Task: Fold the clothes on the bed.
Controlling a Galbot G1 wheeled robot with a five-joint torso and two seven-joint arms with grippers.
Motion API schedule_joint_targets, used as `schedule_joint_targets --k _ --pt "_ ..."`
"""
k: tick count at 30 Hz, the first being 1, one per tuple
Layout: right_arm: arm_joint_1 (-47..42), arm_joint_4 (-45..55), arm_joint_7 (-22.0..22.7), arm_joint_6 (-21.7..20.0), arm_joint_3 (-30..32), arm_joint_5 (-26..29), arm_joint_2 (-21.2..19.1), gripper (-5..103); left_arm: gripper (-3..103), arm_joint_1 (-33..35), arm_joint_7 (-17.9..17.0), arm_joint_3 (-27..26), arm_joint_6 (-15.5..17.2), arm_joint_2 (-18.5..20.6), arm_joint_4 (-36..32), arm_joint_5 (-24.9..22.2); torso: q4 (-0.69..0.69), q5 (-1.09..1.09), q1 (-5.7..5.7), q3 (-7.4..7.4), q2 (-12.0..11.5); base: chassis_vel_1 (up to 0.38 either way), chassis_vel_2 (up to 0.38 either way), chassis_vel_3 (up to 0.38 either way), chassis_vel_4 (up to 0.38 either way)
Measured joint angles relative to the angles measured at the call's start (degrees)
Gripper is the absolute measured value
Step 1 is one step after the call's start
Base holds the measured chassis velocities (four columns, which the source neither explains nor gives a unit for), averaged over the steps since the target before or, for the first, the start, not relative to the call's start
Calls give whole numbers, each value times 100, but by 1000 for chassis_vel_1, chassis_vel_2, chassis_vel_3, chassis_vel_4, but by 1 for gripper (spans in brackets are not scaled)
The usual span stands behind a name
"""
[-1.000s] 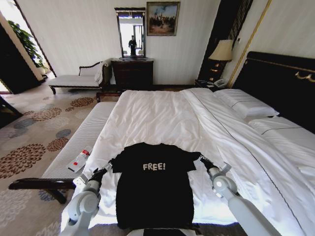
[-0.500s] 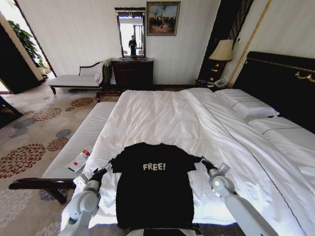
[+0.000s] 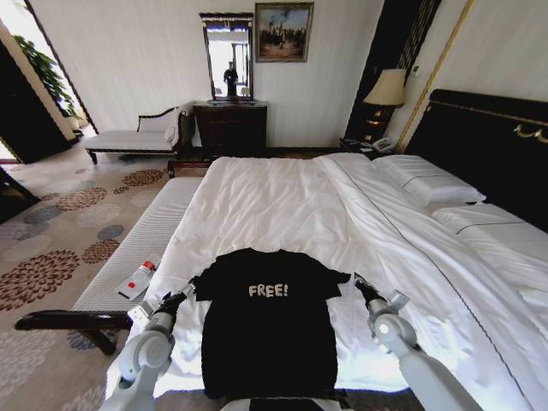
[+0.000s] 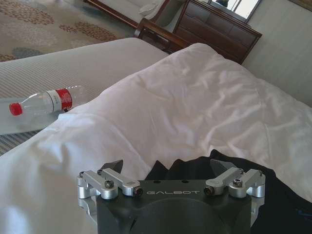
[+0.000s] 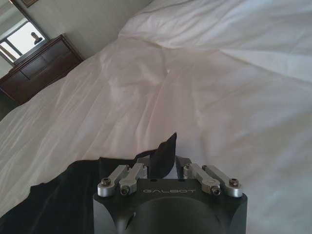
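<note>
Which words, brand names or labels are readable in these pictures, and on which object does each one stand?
"FREE!" in white letters on the chest of the black T-shirt lying on the bed.
"GALBOT" on the dark body of the left gripper, in the left wrist view.
"GALBOT" on the dark body of the right gripper, in the right wrist view.
The red label on the plastic bottle is too blurred to read.

On the chest of the black T-shirt (image 3: 267, 321) I read "FREE!" in white letters. My left gripper (image 4: 167, 168) carries "GALBOT" on its dark housing, and my right gripper (image 5: 163, 156) bears the same word. The bottle (image 4: 45, 103) has a red label, but its print is probably too small for me to read.
</note>
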Motion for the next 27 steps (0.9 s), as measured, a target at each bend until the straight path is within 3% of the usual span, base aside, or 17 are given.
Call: schedule_joint_targets --k 1,4,6,9,11,13,15,16,19,21,25,27 --pt "-79 108 33 -62 -3 119 36 31 100 -1 0 7 1 1 -12 -1 1 0 0 0 0 0 0 0 0" --pt "-197 231 75 -162 -86 225 134 48 100 13 0 14 3 -1 -47 -2 0 0 0 0 0 0 0 0 0" --pt "-206 232 92 -175 -111 235 152 48 100 24 0 13 4 -2 -59 -2 1 0 0 0 0 0 0 0 0" --pt "-208 195 143 -206 -186 264 199 65 100 76 0 -30 4 -3 -98 -2 1 0 0 0 0 0 0 0 0" --pt "-206 179 145 -209 -198 265 206 65 100 84 0 -39 4 -3 -103 -2 1 0 0 0 0 0 0 0 0" --pt "-186 108 151 -211 -244 266 231 80 100 112 1 -80 -2 7 -115 -2 1 0 0 0 0 0 0 0 0" --pt "-167 65 152 -211 -267 265 244 85 100 116 2 -93 -5 5 -116 -5 1 0 0 0 0 0 0 0 0" --pt "-167 65 152 -211 -267 265 244 85 100 116 2 -93 -5 5 -116 -5 1 0 0 0 0 0 0 0 0" --pt "-127 -6 153 -210 -293 259 251 71 100 107 2 -86 -8 -23 -116 -5 1 0 0 0 0 0 0 0 0" --pt "-117 -17 153 -209 -295 259 250 71 100 103 2 -80 -8 -30 -115 -5 1 1 0 0 0 0 0 0 0" --pt "-89 -23 151 -202 -292 274 213 50 100 77 2 -53 -9 -57 -82 8 1 1 0 0 0 0 0 0 0" --pt "-87 -21 149 -201 -291 276 207 50 100 72 1 -50 -9 -59 -75 9 1 1 0 0 0 0 0 0 0"
